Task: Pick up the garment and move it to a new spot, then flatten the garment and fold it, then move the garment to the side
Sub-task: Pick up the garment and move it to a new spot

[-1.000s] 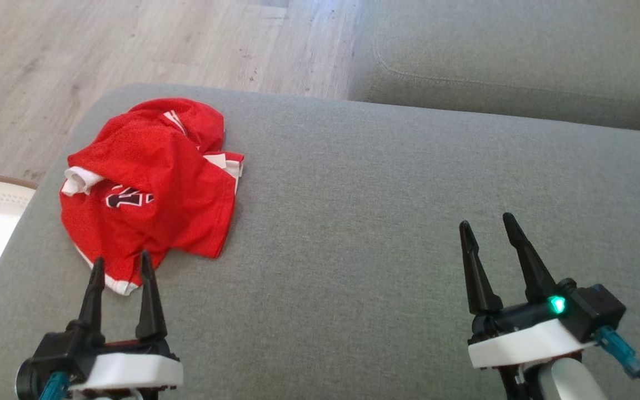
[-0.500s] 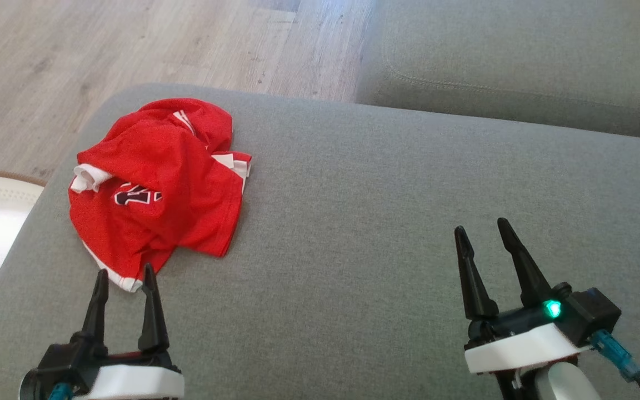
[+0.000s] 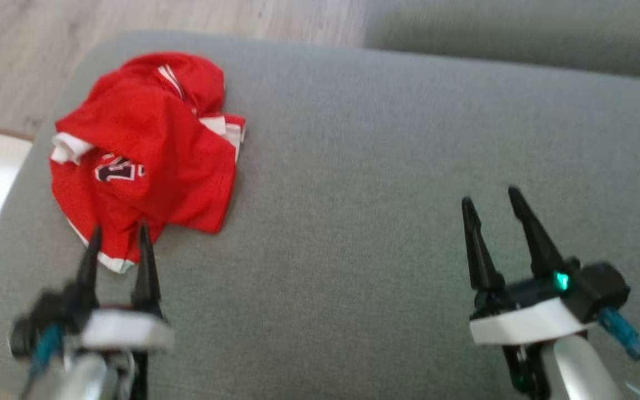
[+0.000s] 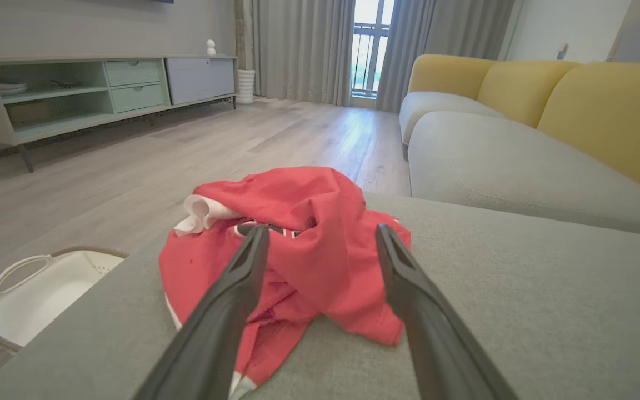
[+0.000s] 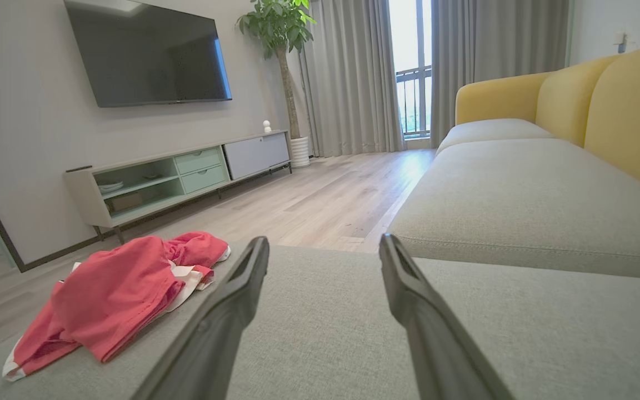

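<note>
The garment point(image 3: 142, 155), a crumpled red jersey with white trim and a dark print, lies bunched at the left end of the grey sofa seat point(image 3: 364, 183). My left gripper point(image 3: 119, 229) stands open just in front of the jersey's near hem, its fingertips over the edge of the cloth. From the left wrist, the garment point(image 4: 303, 244) lies straight ahead between the open fingers point(image 4: 242, 272). My right gripper point(image 3: 492, 197) stands open over bare cushion at the right, nothing between its fingers. In the right wrist view the garment point(image 5: 114, 294) lies far to the left.
A white basket point(image 4: 36, 289) with a brown rim stands on the wooden floor left of the seat's end. A second grey cushion point(image 3: 520, 33) lies beyond, with yellow backrests point(image 5: 625, 111) at the right. A TV cabinet point(image 5: 175, 172) lines the far wall.
The head camera has tilted down, so the whole scene sits higher in the picture and is blurred. My left gripper's tips now overlap the jersey's hem. Both grippers stay open.
</note>
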You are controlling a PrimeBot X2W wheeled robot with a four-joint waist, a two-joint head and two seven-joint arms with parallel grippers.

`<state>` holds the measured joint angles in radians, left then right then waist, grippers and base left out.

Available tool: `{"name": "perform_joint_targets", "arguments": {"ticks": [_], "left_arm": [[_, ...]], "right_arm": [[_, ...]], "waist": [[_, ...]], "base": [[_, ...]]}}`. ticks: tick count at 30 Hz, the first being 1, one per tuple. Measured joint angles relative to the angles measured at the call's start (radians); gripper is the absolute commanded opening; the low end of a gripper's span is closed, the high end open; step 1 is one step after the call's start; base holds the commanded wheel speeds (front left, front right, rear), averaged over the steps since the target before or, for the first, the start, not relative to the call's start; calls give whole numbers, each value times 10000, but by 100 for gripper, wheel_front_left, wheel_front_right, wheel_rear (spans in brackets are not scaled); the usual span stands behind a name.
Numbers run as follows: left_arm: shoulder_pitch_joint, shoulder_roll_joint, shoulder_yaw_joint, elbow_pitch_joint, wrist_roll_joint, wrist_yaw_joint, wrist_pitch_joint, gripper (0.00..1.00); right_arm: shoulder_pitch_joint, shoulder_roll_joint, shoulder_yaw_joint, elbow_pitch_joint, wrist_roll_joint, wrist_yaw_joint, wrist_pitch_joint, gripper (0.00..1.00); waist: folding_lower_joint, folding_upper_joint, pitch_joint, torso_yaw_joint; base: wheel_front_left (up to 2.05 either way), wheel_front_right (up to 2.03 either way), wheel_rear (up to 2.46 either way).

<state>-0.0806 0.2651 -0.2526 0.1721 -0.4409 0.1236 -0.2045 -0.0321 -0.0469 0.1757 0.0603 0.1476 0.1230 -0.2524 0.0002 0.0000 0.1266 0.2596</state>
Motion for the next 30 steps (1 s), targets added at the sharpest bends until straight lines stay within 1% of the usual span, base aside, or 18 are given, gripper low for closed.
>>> {"name": "perform_joint_targets", "arguments": {"ticks": [1,6,9,11,12,14,18,21,26,27,28,29,30], "left_arm": [[-413,79,-6,192,6,-48,176,100],[-2527,481,-157,1492,4,-648,1367,100],[-3569,754,-339,2460,6,-1014,2125,100],[-4167,876,-389,3120,12,-1158,2581,100],[-4167,876,-389,3120,12,-1158,2581,100],[-4734,1009,-456,3710,113,-1260,2869,100],[-5666,1089,-529,4819,84,-1653,3442,100],[-6107,1110,-604,5572,61,-1868,3595,100],[-6636,1116,-748,6642,77,-2048,3657,100],[-6746,1095,-752,6817,71,-2117,3676,96],[-6834,1060,-754,6980,-6,-2138,3676,18],[-6908,1009,-752,7120,-123,-2217,3674,0],[-6962,966,-761,7256,-217,-2278,3672,0]], "right_arm": [[-159,-2,-19,-15,-88,0,0,100],[-683,-8,-203,-69,-349,0,0,100],[-836,-10,-142,-94,-422,0,0,100],[-947,-10,-44,-174,-424,0,0,100],[-947,-10,-44,-174,-424,0,0,100],[-1085,-12,61,-259,-433,0,0,100],[-1253,-13,111,-380,-433,0,-2,100],[-1260,-15,105,-437,-435,0,-2,100],[-1337,-17,71,-539,-435,0,-2,100],[-1381,-17,65,-539,-435,0,-2,100],[-1428,-17,59,-539,-441,0,-2,100],[-1455,-17,48,-539,-454,0,-2,100],[-1465,-17,42,-539,-470,0,-2,100]], "waist": [[0,0,187,-11],[2,0,1134,-92],[2,0,1597,-180],[2,0,1857,-256],[2,0,1857,-256],[2,0,2081,-345],[0,0,2400,-542],[0,0,2588,-650],[-2,0,2800,-754],[-1,0,2826,-765],[-1,0,2834,-771],[-1,0,2830,-770],[-2,0,2818,-769]], "base": [[0,0,0],[0,0,0],[0,0,0],[0,0,0],[0,0,0],[0,0,0],[0,0,0],[0,0,0],[0,0,0],[0,0,0],[0,0,0],[0,0,0],[0,0,0]]}}
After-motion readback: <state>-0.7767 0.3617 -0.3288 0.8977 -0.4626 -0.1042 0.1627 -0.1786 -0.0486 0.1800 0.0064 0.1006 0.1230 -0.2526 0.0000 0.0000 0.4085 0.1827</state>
